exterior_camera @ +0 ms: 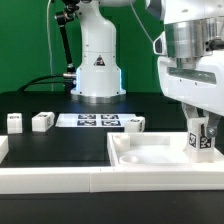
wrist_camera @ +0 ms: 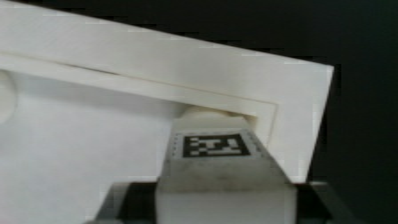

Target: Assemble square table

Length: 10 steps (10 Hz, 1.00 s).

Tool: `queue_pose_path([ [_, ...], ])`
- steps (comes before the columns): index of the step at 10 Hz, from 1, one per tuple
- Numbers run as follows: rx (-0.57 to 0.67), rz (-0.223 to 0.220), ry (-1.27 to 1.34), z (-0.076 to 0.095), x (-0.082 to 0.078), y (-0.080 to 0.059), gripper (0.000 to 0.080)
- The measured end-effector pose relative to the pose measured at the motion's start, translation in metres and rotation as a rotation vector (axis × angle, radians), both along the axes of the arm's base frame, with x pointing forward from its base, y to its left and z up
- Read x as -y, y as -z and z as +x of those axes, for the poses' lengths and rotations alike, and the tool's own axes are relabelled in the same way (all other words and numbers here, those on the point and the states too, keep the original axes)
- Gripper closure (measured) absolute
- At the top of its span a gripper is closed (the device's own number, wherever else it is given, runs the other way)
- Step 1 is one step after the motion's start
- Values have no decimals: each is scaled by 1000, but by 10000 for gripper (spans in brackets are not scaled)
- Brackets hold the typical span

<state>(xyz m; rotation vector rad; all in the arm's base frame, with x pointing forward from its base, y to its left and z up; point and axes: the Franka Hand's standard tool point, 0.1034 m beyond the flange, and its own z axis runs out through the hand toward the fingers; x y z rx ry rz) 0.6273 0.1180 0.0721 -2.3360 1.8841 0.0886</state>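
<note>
First leg at the slab, three to go.
The gripper (exterior_camera: 200, 125) is clamped on one leg (exterior_camera: 200, 143), held upright at the corner of the slab (exterior_camera: 150, 152) on the exterior view's right. Whether it is seated there I cannot tell. The slab lies on the counter (exterior_camera: 60, 145) with no other leg visibly fitted. Loose legs wait behind it: two (exterior_camera: 14, 122) (exterior_camera: 42, 121) close together on the exterior view's left, and one (exterior_camera: 135, 123) just beside the marker board (exterior_camera: 98, 120). By my reckoning the assembly has barely begun.

White slab (exterior_camera: 150, 152) flat, rims up — tagged leg (exterior_camera: 200, 137) upright at corner; three legs (exterior_camera: 14, 122) (exterior_camera: 42, 121) (exterior_camera: 135, 123) loose beyond.
</note>
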Motion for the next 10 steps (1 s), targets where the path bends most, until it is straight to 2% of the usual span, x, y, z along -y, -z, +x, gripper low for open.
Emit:
queue_pose_path([
  [1,6,-2,-48,0,0,1,415],
  [2,9,-4,-94,0,0,2,276],
  [3,14,-5,-140,0,-1,2,186],
  [6,62,-16,-454,0,-3,2,151],
  [10,113,-36,-832,2,-3,0,150],
])
